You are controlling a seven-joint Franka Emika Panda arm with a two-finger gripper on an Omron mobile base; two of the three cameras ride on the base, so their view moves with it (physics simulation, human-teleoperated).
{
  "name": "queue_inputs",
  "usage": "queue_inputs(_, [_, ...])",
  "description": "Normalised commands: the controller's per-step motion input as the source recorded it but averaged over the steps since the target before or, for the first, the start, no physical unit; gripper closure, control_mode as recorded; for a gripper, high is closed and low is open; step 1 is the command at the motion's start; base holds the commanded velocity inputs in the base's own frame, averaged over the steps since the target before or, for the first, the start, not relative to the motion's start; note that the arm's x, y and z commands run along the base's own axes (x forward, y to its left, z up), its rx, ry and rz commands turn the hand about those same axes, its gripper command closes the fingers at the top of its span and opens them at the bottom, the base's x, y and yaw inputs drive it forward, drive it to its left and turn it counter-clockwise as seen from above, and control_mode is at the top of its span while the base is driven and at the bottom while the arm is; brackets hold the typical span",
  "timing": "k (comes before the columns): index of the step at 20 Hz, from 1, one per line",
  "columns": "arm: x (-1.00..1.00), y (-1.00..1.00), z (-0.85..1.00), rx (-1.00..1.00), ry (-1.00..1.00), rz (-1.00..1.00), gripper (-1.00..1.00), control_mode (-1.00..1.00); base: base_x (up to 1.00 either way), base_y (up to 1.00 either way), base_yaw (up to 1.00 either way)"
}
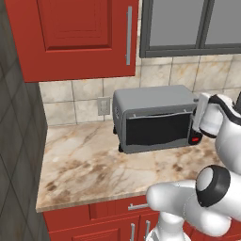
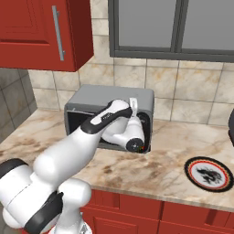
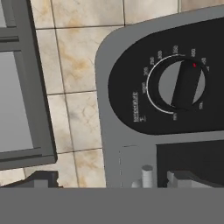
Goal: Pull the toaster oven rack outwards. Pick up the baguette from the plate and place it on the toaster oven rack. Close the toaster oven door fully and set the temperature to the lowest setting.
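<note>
The gripper (image 2: 133, 104) stands at the right-hand end of the toaster oven (image 1: 155, 101), level with its black control strip (image 3: 175, 83); its jaws are spread wide, with nothing between them. In the right base view the gripper's white body rises just above the wrist, against the oven's grey top edge. In the left base view the white wrist (image 1: 207, 117) covers the upper part of the control strip.

The hand view, rolled relative to the room, looks straight at a round temperature knob (image 3: 181, 85). The knob is black with a raised bar grip, ringed by a white scale of small numerals too fine to read with certainty. A red dot on the knob lies near the high end of that scale.

The toaster oven door (image 1: 157, 128) is a dark glass panel in a thin grey frame, lying flush against the oven front, shut. A red light (image 1: 194, 140) shows at the bottom of the control strip. The oven sits on a marble counter (image 1: 89, 164), against a tiled wall (image 1: 70, 101), under a red cabinet (image 1: 75, 37).

To the right, well apart from the oven, a round plate (image 2: 209, 173) with a red and black rim lies on the counter.
</note>
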Motion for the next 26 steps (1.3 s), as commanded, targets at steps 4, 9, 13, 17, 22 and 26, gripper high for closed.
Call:
queue_inputs(4, [-0.41, -0.19, 0.02, 0.00, -0.05, -0.02, -1.00, -1.00, 0.00, 0.00, 0.00])
queue_inputs(9, [-0.36, -0.21, 0.12, 0.00, -0.08, -0.02, -1.00, -1.00, 0.00, 0.00, 0.00])
queue_inputs(13, [-0.32, -0.29, 0.19, 0.00, -0.05, -0.01, -1.00, -1.00, 0.00, 0.00, 0.00])
queue_inputs(17, [-0.11, -0.28, 0.00, -0.06, 0.00, 0.00, -1.00, -1.00, 0.00, 0.00, 0.00])
queue_inputs(22, [-0.09, -0.34, 0.00, -0.25, 0.00, 0.00, -1.00, -1.00, 0.00, 0.00, 0.00])
queue_inputs(26, [-0.36, -0.20, 0.00, -0.44, 0.00, 0.01, -1.00, -1.00, 0.00, 0.00, 0.00])
